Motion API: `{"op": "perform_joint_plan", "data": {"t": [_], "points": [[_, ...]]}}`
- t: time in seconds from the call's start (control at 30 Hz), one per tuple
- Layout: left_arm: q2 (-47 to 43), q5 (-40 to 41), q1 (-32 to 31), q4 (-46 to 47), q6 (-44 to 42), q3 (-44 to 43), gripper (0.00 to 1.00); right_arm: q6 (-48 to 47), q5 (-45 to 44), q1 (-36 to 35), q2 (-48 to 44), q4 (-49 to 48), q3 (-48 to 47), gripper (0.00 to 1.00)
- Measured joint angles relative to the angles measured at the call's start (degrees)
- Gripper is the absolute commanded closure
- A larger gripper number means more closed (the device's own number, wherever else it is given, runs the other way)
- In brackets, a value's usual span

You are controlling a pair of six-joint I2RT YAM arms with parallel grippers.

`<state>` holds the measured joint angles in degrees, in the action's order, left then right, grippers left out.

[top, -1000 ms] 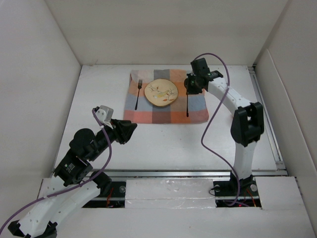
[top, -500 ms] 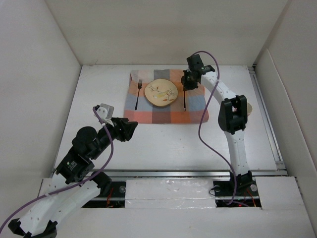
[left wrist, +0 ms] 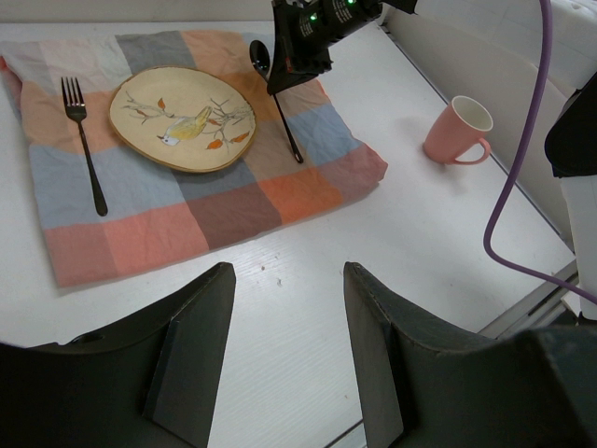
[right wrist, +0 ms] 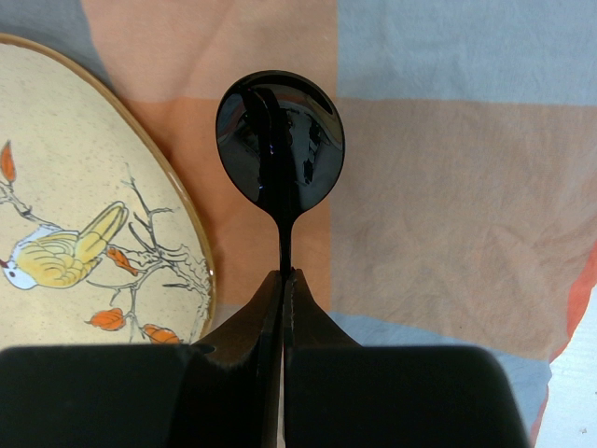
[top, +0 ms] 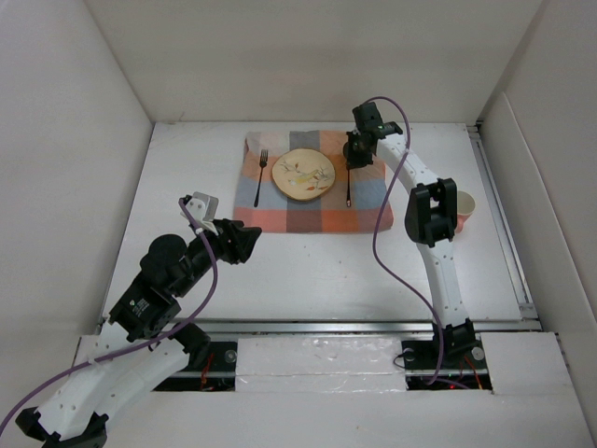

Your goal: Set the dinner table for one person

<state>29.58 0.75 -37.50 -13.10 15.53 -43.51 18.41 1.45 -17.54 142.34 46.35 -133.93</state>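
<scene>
Noted table spanning the whole floor, under everything. Found on cloth, far centre: plate, fork left of it, spoon just right. Saw right gripper pinched shut on spoon handle, not yet released. Saw left gripper gaping, empty, near left. Judged remaining: release spoon, bring in mug standing off cloth, right.

Plate on checkered cloth, fork left, spoon right (pink mug off cloth).

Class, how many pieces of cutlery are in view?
2. A black fork lies on the cloth left of the plate; a black spoon sits right of it, handle pinched by the right end effector.
</scene>
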Motion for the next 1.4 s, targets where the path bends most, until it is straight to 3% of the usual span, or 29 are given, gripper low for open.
{"op": "perform_joint_plan", "data": {"t": [0.6,0.8,0.83,1.0,1.17,1.3,1.4], "points": [[0.5,0.8,0.0,0.0,0.0,0.0,0.53,-0.1,-0.4,0.0,5.2,-0.1,-4.6,1.0],[0.7,1.0,0.0,0.0,0.0,0.0,0.53,-0.1,-0.5,0.0,5.7,-0.5,-4.6,0.72],[0.7,1.0,0.0,0.0,0.0,0.0,0.53,-0.2,-0.6,0.0,5.7,-0.5,-4.6,0.63],[0.7,1.0,0.0,0.0,0.0,0.0,0.53,-0.3,-0.6,0.0,5.2,-0.8,-4.0,0.51],[0.7,1.0,0.0,0.0,0.0,0.0,0.53,-0.4,-0.3,0.0,-1.9,-1.8,2.2,0.47],[0.7,0.9,0.0,0.0,0.0,0.0,0.53,-0.5,-0.2,0.7,-15.2,-4.1,12.0,0.52],[0.4,0.6,0.0,0.0,0.0,0.0,0.53,-0.4,-1.1,2.5,-29.6,-8.9,24.0,0.95]]}}
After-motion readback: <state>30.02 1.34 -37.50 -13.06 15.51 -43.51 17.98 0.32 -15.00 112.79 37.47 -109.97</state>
